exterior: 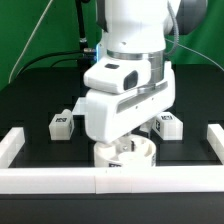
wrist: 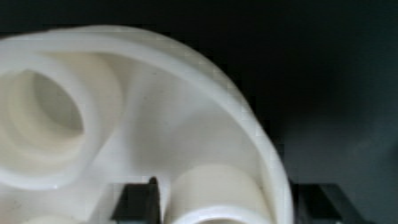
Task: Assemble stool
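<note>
Exterior view: the arm (exterior: 125,90) is seen bent low over the black table (exterior: 40,100), and the gripper (wrist: 228,203) is largely hidden behind its white housing. The seat disc (exterior: 140,152) is found directly under the gripper, at the table's near edge, just beside the front stretch of the long white rail (exterior: 110,181). 2 legs are seen lying on the table, 1 to each side of the gripper and a little behind it. The first leg (exterior: 62,123) is placed toward the exterior view's left and the second leg (exterior: 168,124) toward the exterior view's right. Both are set apart from the seat disc, and dark tag marks are shown on their faces.

From the wrist view, the seat disc is seen very close beneath the gripper, so that most of the picture is filled by its curved white rim. 1 round recess (wrist: 36,100) is visible in its surface. The 2 dark fingers (wrist: 135,202) are shown standing on either side of a rounded white part (wrist: 222,180), which sits between them. It cannot be told whether that part belongs to the seat disc or to a leg. It also cannot be told whether the fingers are pressed onto it or only flank it.
</note>
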You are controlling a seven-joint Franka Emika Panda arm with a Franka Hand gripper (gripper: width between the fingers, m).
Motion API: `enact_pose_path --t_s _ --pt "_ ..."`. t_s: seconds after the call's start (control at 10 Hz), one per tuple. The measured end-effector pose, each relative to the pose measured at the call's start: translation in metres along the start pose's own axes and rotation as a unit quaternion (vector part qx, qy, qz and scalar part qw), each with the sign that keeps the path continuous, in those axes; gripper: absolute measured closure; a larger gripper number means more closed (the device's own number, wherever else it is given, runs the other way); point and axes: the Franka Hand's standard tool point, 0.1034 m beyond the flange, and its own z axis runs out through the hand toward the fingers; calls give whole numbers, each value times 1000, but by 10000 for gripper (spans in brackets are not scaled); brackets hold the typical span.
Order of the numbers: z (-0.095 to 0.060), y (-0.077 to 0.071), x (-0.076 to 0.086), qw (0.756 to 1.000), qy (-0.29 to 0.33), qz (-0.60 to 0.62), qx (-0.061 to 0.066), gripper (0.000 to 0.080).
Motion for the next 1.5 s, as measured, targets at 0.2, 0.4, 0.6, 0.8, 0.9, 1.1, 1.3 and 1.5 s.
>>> enact_pose_path --t_s 0.2,0.4,0.6,0.8,0.9,1.1,1.3,1.5 --pt "0 -16 29 1000 17 -15 -5 472" --pt "0 -26 53 999 23 -27 -1 472" --pt "0 -37 69 1000 21 -10 4 472" --pt "-1 -45 80 1000 16 7 12 472" --pt "-1 -48 86 1000 16 11 15 472" --pt "-1 -49 87 999 16 30 12 472" --pt "-1 -48 87 999 16 30 12 464" --pt "0 -43 82 999 13 34 10 285"
